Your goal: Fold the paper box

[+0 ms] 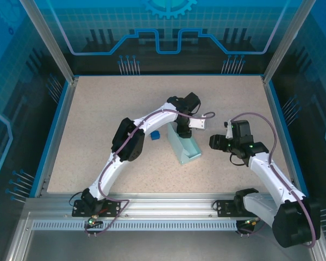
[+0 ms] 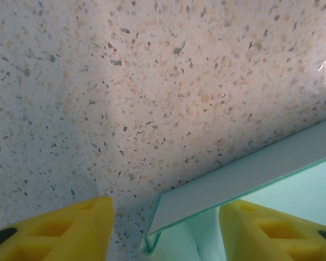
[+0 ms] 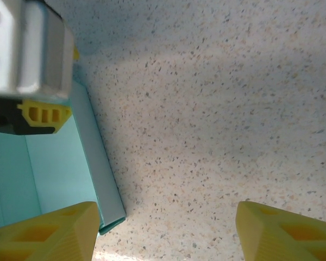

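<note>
1. We see the paper box [image 1: 186,148] lying near the middle of the speckled table [image 1: 98,119]. It is partly formed, with raised side walls.
2. The left gripper [image 2: 165,234] sits over the box's far end. Its yellow fingers [image 2: 60,228] are spread, with one box wall standing between them and a gap on either side, so it grips nothing.
3. The right gripper [image 3: 163,236] hovers just to the right of the box, near its corner. Its jaws are wide, with bare tabletop between them, and it holds nothing.
4. A tiny dark blue cube [image 1: 156,135] rests on the table just left of the box's far end.
</note>
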`<action>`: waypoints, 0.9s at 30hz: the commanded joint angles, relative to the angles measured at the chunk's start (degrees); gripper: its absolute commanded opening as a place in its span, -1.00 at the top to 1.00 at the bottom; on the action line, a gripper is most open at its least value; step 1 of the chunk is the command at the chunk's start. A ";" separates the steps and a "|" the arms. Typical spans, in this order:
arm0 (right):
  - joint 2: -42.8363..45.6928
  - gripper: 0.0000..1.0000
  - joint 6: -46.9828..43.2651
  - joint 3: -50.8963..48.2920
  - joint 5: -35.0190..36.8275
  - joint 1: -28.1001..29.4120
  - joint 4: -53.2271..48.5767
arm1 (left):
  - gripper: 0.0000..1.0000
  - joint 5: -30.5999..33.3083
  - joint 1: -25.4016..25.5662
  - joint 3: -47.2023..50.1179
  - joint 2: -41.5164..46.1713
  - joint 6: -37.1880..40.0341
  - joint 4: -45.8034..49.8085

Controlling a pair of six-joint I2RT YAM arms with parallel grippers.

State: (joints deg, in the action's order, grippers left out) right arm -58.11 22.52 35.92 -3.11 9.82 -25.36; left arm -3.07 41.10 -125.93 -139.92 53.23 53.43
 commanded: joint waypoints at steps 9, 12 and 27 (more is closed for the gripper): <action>-10.40 -0.40 2.50 -0.65 -8.67 7.52 6.48 | -0.48 -10.53 -1.95 4.08 13.61 -12.00 -8.54; -16.54 -0.39 2.87 0.93 -11.00 9.21 9.66 | -0.47 -10.87 -4.25 6.94 18.12 -20.70 -12.73; -20.92 -0.18 10.34 -1.07 -17.87 21.06 17.22 | -0.44 -3.23 -22.56 63.96 57.04 -73.21 -40.57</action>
State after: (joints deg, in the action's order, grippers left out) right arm -80.40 30.33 35.92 -18.46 28.77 -10.07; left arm -6.33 18.13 -67.96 -85.01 -8.29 18.57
